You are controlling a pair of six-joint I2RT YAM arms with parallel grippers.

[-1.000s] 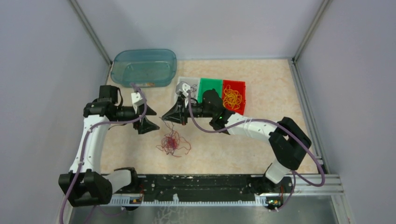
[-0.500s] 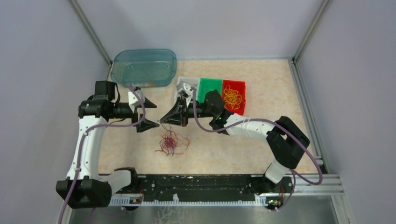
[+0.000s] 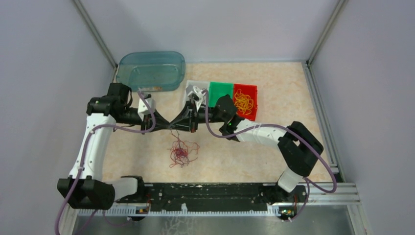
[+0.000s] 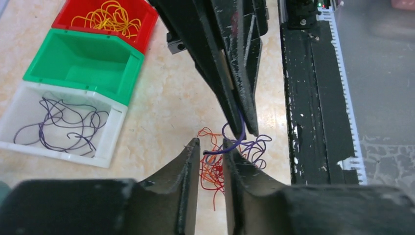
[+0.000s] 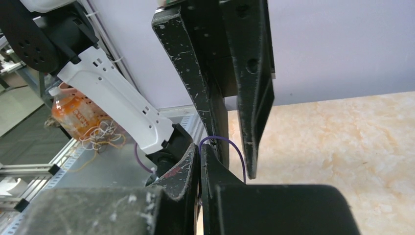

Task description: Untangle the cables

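Pinching a purple cable point(image 5: 218, 137), the right gripper point(image 5: 200, 148) has its jaws pressed together; the left gripper point(image 4: 210, 143) meets it tip to tip, jaws narrowly apart around the cable's free end. Beneath, the tangle point(image 3: 181, 152) of curly red, orange and purple strands lies on the table point(image 3: 284, 98), well apart from bins point(image 3: 220, 90) and front rail point(image 3: 220, 188).

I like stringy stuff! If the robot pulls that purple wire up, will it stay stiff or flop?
It will probably flop: the purple wire bends in a loose loop where the right tool pinches it, beside the left tool. It is likely very light, being thread-thin. It might tug the tangle below along, since the strands look knotted together.
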